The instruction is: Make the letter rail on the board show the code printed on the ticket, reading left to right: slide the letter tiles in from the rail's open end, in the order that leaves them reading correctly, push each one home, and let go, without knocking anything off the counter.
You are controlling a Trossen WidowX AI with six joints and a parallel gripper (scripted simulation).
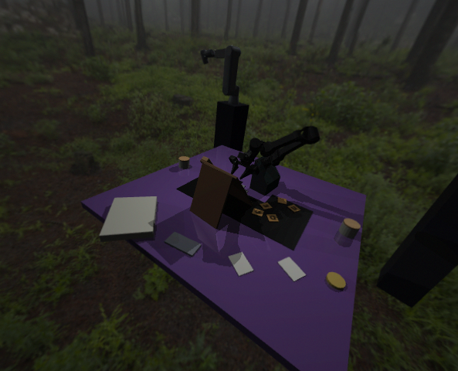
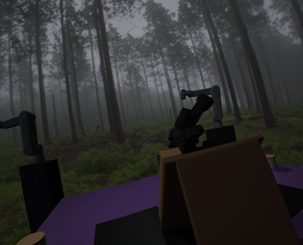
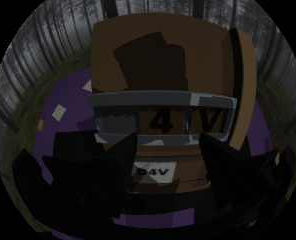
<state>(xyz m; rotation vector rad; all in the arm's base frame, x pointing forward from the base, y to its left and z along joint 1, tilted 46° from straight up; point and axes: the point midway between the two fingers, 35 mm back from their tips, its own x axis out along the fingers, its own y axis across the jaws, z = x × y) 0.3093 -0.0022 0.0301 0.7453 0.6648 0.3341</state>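
Observation:
The brown slanted board (image 1: pixel 212 195) (image 2: pixel 233 190) (image 3: pixel 188 47) stands on the black mat (image 1: pixel 289 233). In the wrist view its grey rail (image 3: pixel 162 99) holds a tile "4" (image 3: pixel 163 122) and a tile "V" (image 3: pixel 212 120). The rail's left part is dark and I can read no letter there. The white ticket (image 3: pixel 152 172) sits below the rail; its print ends in "4V". Several loose letter tiles (image 1: pixel 272 217) lie on the mat. My gripper (image 1: pixel 239 166) (image 3: pixel 170 138) is open and empty, just in front of the rail with a finger on each side.
On the purple counter (image 1: pixel 300 311) lie a white box (image 1: pixel 129 217), a grey card (image 1: pixel 182 243), two white cards (image 1: pixel 241 263) (image 1: pixel 291 268) and a yellow disc (image 1: pixel 335 280). Two short cylinders (image 1: pixel 349 228) (image 1: pixel 184 161) stand near the edges. Black stands with robot arms flank the counter.

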